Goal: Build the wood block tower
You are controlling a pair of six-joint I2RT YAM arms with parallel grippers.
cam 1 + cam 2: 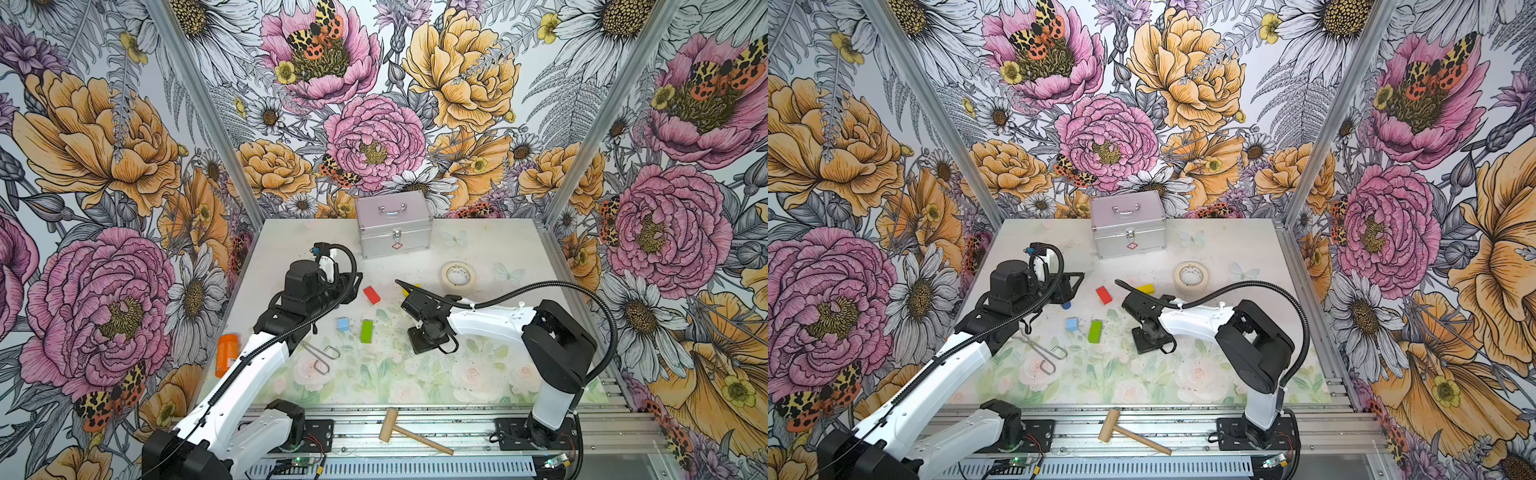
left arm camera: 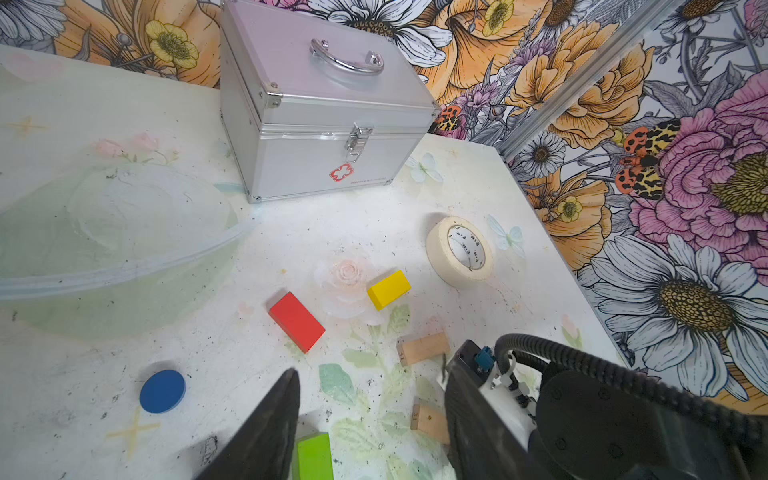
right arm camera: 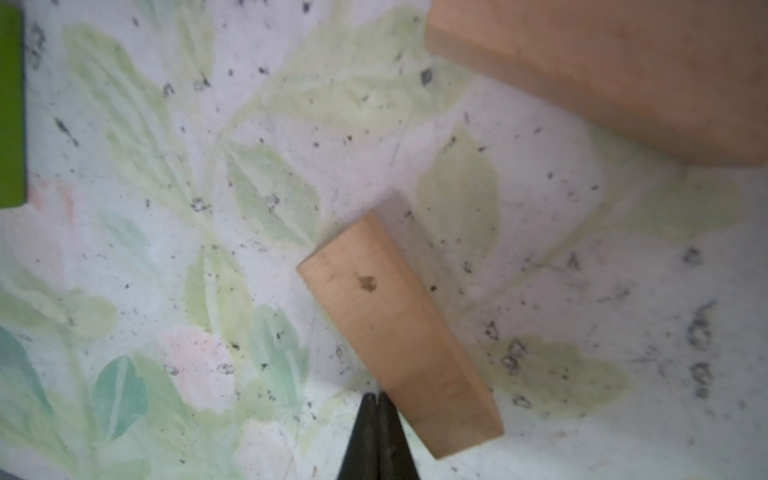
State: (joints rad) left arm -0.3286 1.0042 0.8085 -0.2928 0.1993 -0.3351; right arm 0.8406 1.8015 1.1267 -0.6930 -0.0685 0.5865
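Observation:
The wood blocks all lie singly on the table; no tower stands. The red bar, the yellow bar, the green bar and the light blue cube are spread around the middle. The dark blue cylinder lies beside my left gripper, which hovers open and empty. In the right wrist view my right gripper is shut, its tip against the side of a tan bar. A second tan bar lies just beyond. In both top views the right wrist hides both tan bars.
A silver case stands at the back of the table. A tape roll lies to the right of the yellow bar. An orange bottle and wire tongs lie near the left arm. A wooden mallet rests on the front rail.

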